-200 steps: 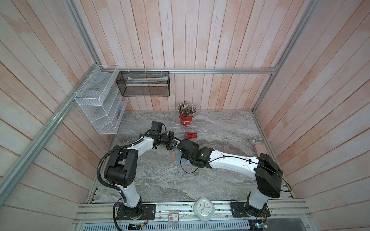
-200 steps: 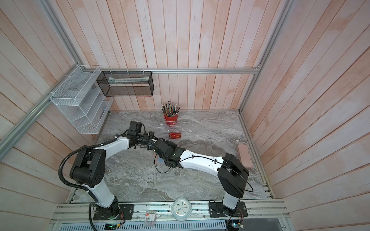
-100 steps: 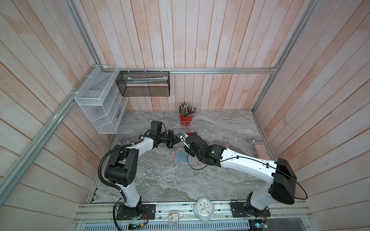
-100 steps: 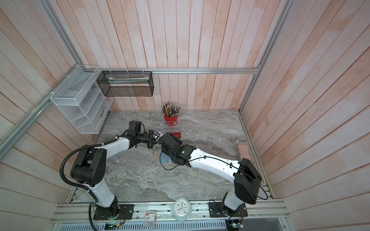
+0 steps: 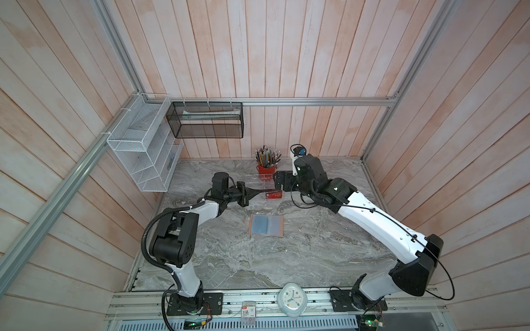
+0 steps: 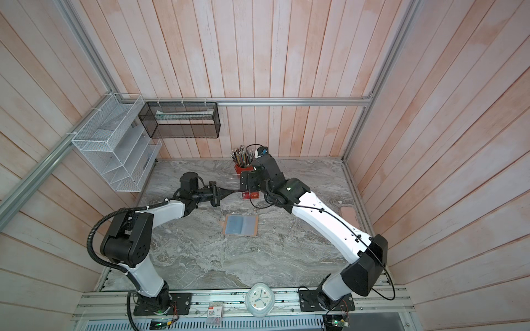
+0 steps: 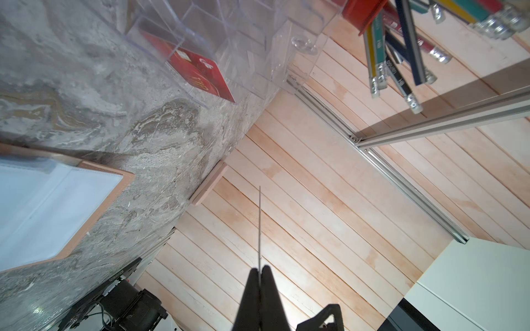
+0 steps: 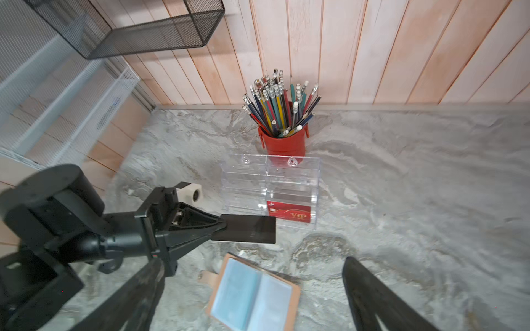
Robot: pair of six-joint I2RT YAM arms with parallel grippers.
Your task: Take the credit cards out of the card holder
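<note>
Moved: right gripper [image 5: 279, 183] has lifted away from the spot beside the other tool and now sits higher, by the rack, with its jaws spread; the left gripper [image 5: 259, 190] has moved a little toward the back and turned slightly.
Left gripper: clenched on a thin black plastic card [image 8: 246, 229], pinched by one short edge. The card juts straight out past the fingertips [image 7: 265, 270] and shows edge-on in the left wrist view.
Right gripper: released and holding nothing, its two dark fingers [image 8: 372, 298] standing wide apart.
Card holder: small tan-pink leather-like card holder [image 5: 266, 225] lies open and flat on the grey marbled tabletop [image 5: 229, 258], pale blue-grey sleeves facing up. It lies under the gap between the right gripper's fingers, below and to one side of the left gripper's tips, touching neither.
Red card: red plastic card [image 8: 289, 212] with gold "VIP" lettering stands in the lowest front pocket of a clear acrylic tiered rack [image 8: 269, 177], just beyond the free end of the black plastic card.
Behind the rack: round red pencil cup [image 8: 284, 146] full of pencils, ahead of the right gripper.
Third card: cannot tell whether one sits in the sleeves.
</note>
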